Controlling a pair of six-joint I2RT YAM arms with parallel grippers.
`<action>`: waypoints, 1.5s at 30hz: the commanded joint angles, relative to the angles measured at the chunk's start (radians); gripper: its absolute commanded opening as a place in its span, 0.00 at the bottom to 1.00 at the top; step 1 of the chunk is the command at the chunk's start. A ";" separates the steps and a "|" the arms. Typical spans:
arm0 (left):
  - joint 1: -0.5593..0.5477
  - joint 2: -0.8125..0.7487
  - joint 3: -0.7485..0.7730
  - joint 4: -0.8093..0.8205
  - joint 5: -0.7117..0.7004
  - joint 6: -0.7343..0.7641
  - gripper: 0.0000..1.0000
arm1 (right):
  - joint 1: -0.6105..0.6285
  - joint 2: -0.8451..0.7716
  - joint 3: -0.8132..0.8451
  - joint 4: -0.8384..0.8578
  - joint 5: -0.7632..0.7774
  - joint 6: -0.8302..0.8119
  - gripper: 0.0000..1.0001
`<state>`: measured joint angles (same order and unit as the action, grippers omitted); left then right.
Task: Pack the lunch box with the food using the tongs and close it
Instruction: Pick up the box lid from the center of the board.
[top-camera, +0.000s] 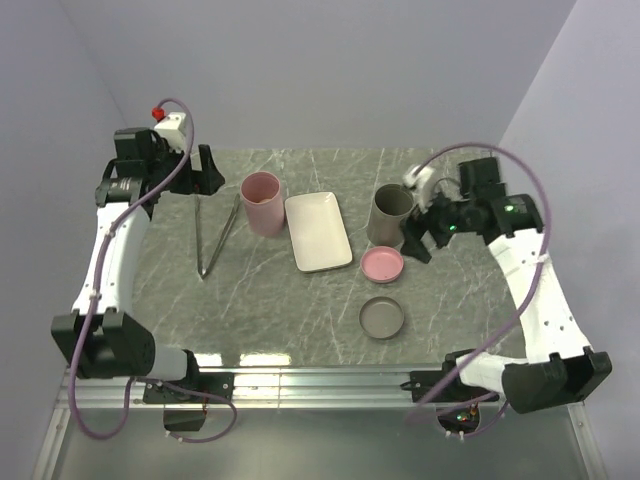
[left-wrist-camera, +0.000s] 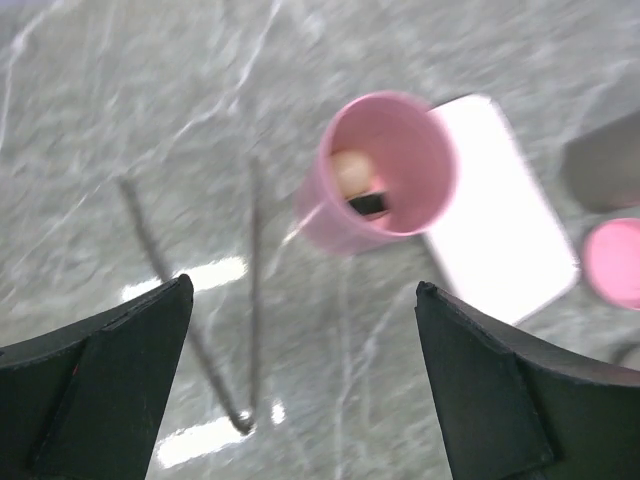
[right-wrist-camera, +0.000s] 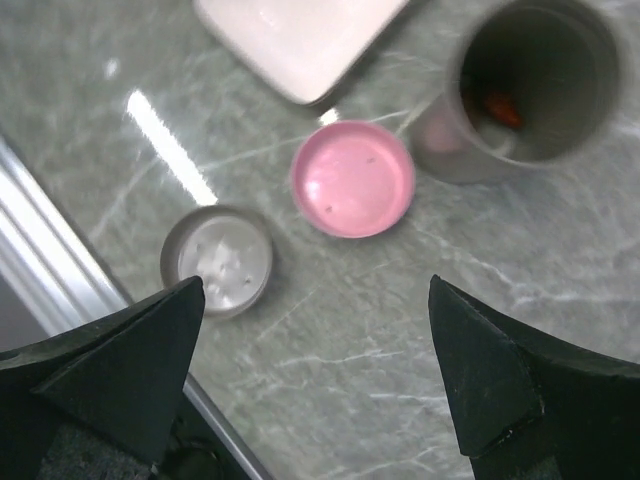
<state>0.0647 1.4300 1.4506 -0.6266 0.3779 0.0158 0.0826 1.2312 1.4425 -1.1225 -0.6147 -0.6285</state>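
Near the tongs and pink cup, left pincer spread wide, empty; right pincer likewise.

The counter looks like polished veined grey stone, the tongs thin dull metal, the pink cup smooth matt plastic, the white tray glossy.

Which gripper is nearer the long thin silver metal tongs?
Left. The left gripper hovers close by the tongs' open ends; the right gripper is far off, by the tall grey cylindrical cup.
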 joint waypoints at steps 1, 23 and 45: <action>0.007 -0.088 -0.033 0.122 0.170 -0.109 0.99 | 0.179 -0.047 -0.066 -0.042 0.211 -0.093 1.00; -0.008 -0.105 -0.104 0.248 0.587 -0.272 0.99 | 0.371 0.082 -0.447 0.277 0.400 -0.564 0.72; -0.029 -0.118 -0.119 0.228 0.544 -0.223 0.99 | 0.371 0.298 -0.459 0.385 0.331 -0.654 0.64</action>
<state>0.0410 1.3388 1.3388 -0.4263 0.9184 -0.2260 0.4496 1.5047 0.9558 -0.7525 -0.2695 -1.2736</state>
